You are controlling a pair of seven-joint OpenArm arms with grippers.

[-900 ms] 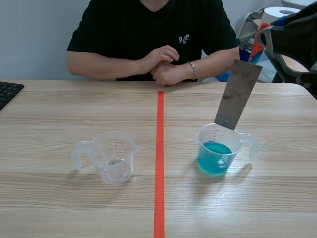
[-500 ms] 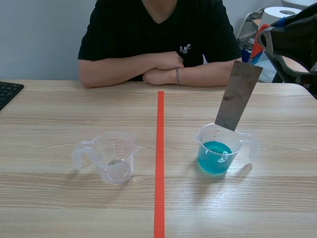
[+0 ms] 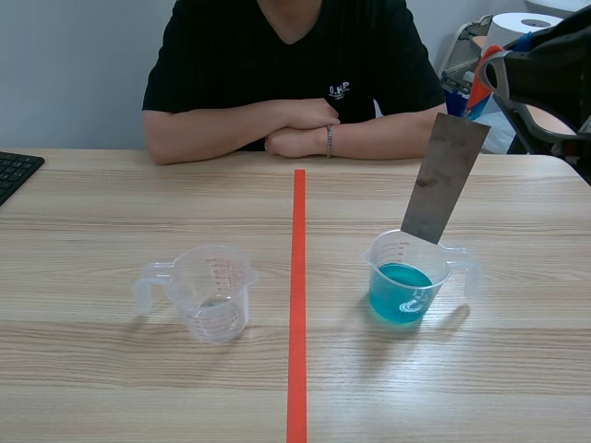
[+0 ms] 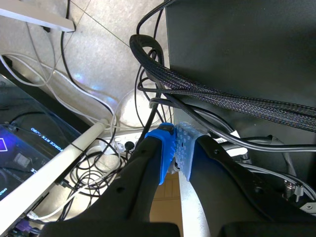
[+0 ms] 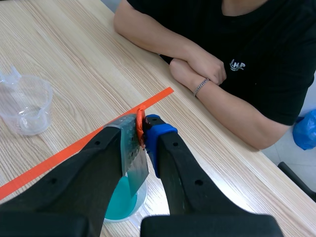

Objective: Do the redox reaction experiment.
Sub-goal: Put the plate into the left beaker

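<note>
A grey metal strip (image 3: 443, 177) hangs tilted from my right gripper (image 3: 480, 78), which is shut on the orange clip at its upper end at the right of the table. The strip's lower end sits at the far rim of a clear measuring cup (image 3: 408, 277) holding blue liquid (image 3: 400, 292). In the right wrist view the metal strip's orange clip is pinched between my fingers, with the blue liquid (image 5: 122, 197) below it. A second clear measuring cup (image 3: 212, 292), nearly empty, stands left of the red tape line; it also shows in the right wrist view (image 5: 25, 104). My left gripper (image 4: 175, 148) is shut on nothing, off the table among cables.
A person sits across the table with folded arms (image 3: 305, 127) resting on the far edge. A black keyboard (image 3: 14, 172) lies at the far left edge. Cables and a dark panel (image 4: 247, 49) surround my left gripper.
The person has folded the arms on the table and shifted slightly. The metal strip, both cups and my right arm have kept their places.
</note>
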